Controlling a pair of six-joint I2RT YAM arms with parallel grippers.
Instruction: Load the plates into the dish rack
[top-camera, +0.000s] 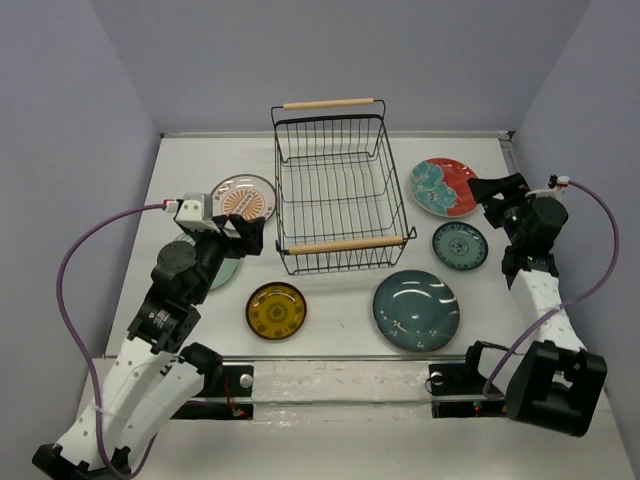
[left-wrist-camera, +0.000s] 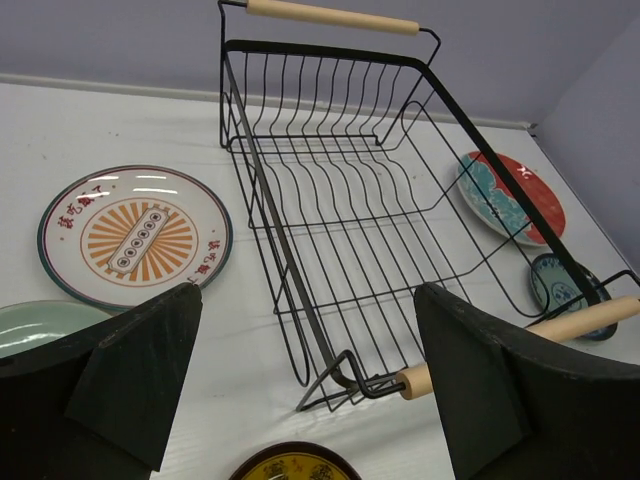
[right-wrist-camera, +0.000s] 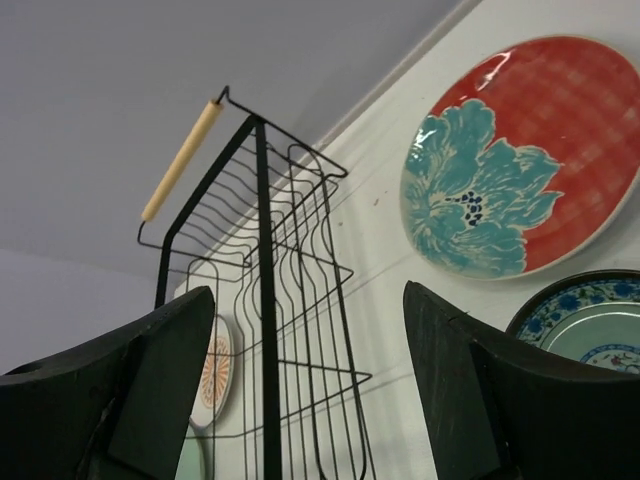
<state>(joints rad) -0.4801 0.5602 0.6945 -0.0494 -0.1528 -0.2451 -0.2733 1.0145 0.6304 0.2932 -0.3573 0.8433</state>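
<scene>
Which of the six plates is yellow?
The small plate in front of the rack's near left corner, left of the big blue plate. It alone is amber-yellow with a dark rim.

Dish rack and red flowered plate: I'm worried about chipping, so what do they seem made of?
The dish rack looks like black coated metal wire with pale bare-wood handles. The red flowered plate looks like glazed ceramic, given its glossy highlights, though melamine is possible.

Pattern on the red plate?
The red plate carries one big teal flower; clearest in right wrist view.
</scene>
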